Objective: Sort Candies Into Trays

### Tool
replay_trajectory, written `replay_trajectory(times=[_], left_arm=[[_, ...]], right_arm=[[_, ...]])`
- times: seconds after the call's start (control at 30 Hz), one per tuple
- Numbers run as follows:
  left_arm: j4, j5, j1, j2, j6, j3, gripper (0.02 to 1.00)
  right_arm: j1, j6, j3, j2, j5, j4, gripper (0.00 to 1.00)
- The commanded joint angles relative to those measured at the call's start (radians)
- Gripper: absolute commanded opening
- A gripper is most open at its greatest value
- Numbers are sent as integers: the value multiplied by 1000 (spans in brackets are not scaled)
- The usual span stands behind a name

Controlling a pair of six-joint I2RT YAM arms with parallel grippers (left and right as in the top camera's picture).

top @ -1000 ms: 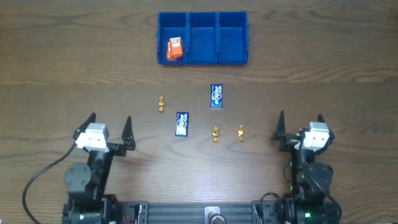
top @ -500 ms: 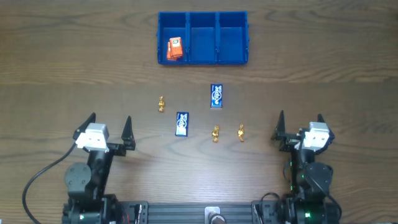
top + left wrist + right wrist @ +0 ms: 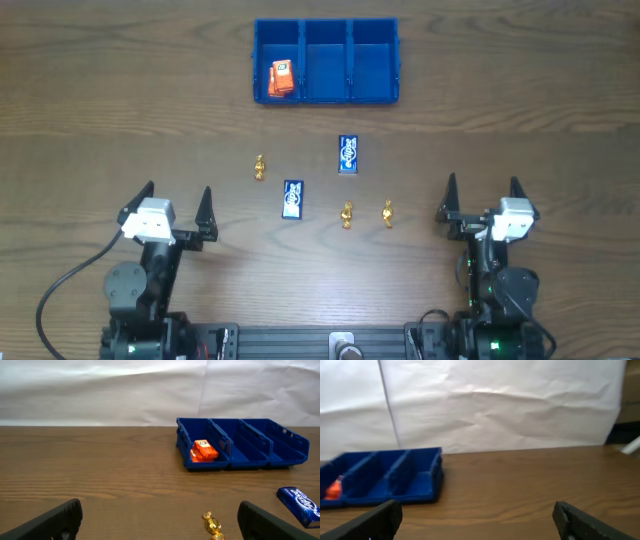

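Note:
A blue three-compartment tray sits at the far middle of the table, with two orange candies in its left compartment. Two blue-wrapped candies and three gold-wrapped candies lie loose in front of it. My left gripper stands open near the front left, nothing between its fingers. My right gripper stands open near the front right, also holding nothing. The left wrist view shows the tray, the orange candies, a gold candy and a blue candy.
White paper backs the table's far edge in both wrist views. The right wrist view shows the tray with the orange candies at its far end. Bare wood lies around the candies and to either side of the tray.
The right gripper has shifted slightly; its wrist sits a little farther forward. The left arm and all candies stay where they were.

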Motion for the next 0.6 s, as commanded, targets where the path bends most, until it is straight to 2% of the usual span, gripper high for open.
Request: replay_trajectory(times=[0.03,0.3,0.43,0.5,0.6], left_arm=[[-36,10,6,-6,3,-18,998],[-36,10,6,-6,3,-18,998],[-36,11,6,-6,3,-18,998],[-36,10,6,-6,3,-18,998],[-36,10,6,-6,3,-18,998]], right_arm=[[-5,117,175,122,-118,-62,998],[10,116,697,637,-393,-357,998],[127,137,910,881,-404,-507,998],[232,146,1019,1018,-397,-592,998],[378,219,1141,1196,-318,-687,998]])
